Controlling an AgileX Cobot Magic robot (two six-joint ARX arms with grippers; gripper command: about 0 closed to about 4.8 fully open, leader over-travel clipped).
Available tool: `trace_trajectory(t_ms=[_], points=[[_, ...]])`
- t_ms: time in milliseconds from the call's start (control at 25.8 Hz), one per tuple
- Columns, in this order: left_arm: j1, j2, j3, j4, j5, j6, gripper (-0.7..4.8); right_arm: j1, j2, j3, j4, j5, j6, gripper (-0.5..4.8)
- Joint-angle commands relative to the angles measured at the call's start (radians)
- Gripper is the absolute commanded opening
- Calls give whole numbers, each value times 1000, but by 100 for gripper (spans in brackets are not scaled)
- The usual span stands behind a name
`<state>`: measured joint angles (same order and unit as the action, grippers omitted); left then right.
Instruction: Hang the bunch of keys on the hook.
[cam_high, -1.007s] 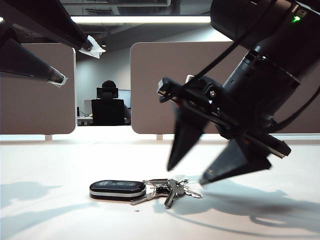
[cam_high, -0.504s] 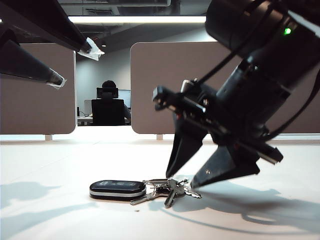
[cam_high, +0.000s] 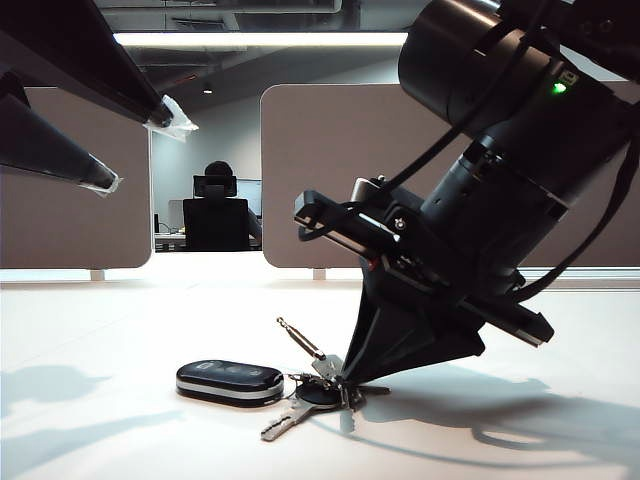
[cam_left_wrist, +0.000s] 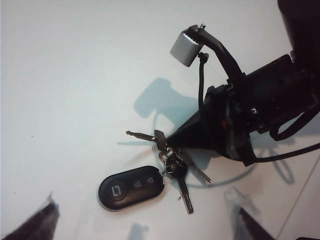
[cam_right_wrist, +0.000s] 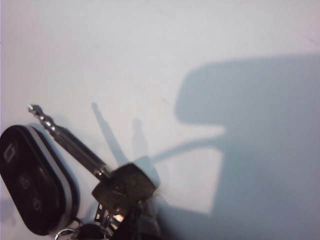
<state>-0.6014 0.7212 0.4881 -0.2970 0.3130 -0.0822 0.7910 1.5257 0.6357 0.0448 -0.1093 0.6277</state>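
A ceiling strip light (cam_high: 265, 39) glares overhead in the exterior view, and we see the bright table (cam_high: 120, 330) nearly bleached, with soft blue-grey shadows falling near and to the right. The right gripper (cam_high: 345, 378), closed on the keys (cam_high: 300, 395), reads as a dark backlit silhouette, as do the left gripper's (cam_high: 135, 150) spread fingers at upper left. In the right wrist view the key bunch is blurred, too close to focus, beside a broad, soft-edged shadow.

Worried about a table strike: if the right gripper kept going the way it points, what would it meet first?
Probably the white tabletop: the right gripper, jaws shut on the bunch of silver keys with black oval fob, already points down right at it.
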Motion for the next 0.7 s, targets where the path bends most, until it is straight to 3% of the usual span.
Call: trace_trajectory(t_ms=[39,426,697], points=[[-1,-2,8,6,1,4,479,2,-21,-5,-16,-1,-5,-6],[-1,-2,8,15,0,4,479,2,-206,38,-20,-2,-146,-6],[-1,-2,9,117,0,4,479,-18,-303,135,-97,9,-249,-6]])
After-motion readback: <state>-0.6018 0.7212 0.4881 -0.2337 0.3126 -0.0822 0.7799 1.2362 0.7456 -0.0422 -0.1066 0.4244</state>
